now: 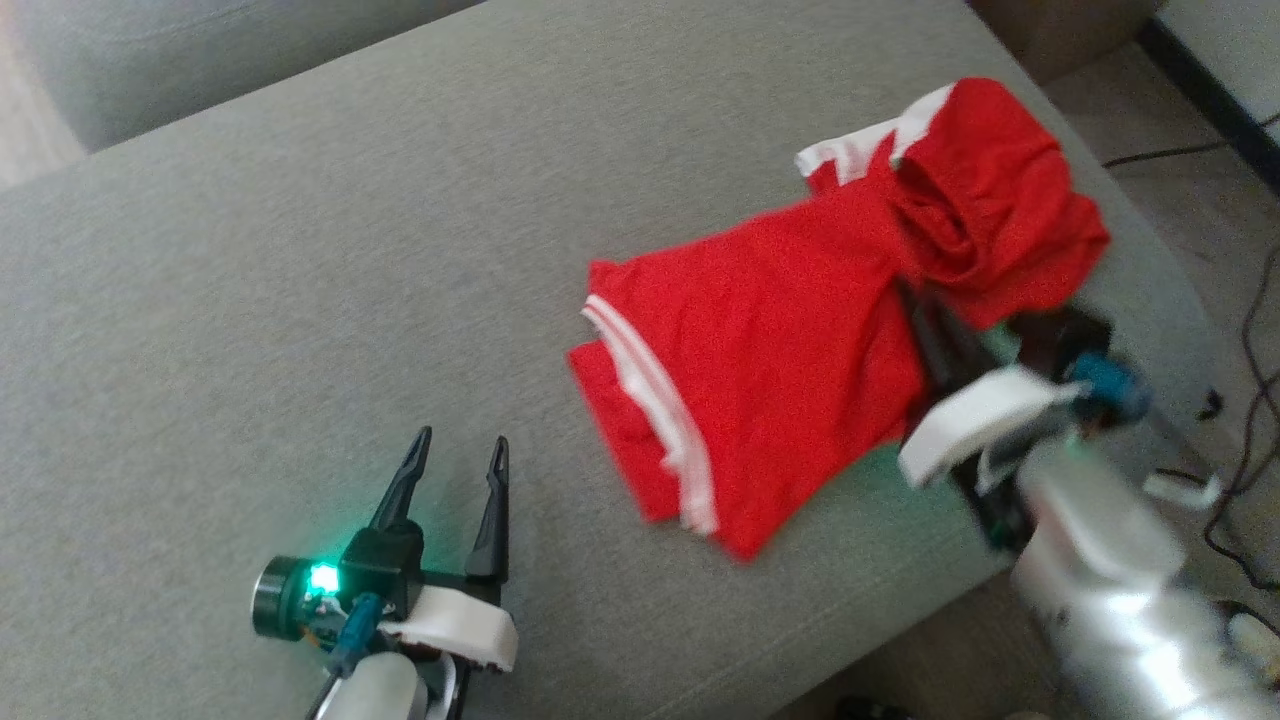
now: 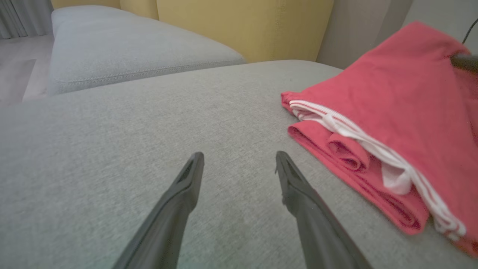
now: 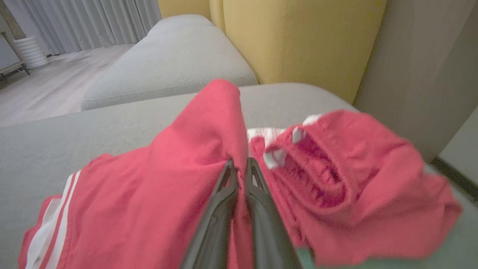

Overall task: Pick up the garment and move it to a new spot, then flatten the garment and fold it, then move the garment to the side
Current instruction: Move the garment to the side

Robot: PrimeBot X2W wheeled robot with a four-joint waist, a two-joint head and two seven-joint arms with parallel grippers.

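Red shorts, jersey cloth, one item. White side stripes run down the leg at the hem end, and white trim shows at the waist. The shorts lie on a grey sofa cushion, in its right half. The striped hem end is close to the cushion's front edge, and the gathered waistband is bunched toward the far right corner. They are crumpled rather than flat: the legs are doubled over one another in loose rolls at the hem, and the waist end is heaped up with its opening gaping.

Right end effector: both dark fingers are pressed together on a fold of the red cloth near the middle of the shorts. The fabric is pulled up into a ridge above the fingertips. It comes in from the cushion's right edge, and its fingers are largely visible against the cloth in the head view.

Left end effector: fingers spread wide, nothing between them. It sits over bare cushion near the front edge, well apart from the shorts and to their left. A green light glows on its wrist.

Surroundings: a second grey cushion beyond the first, a yellow backrest, pale curtains, and dark cables on the floor past the right edge.
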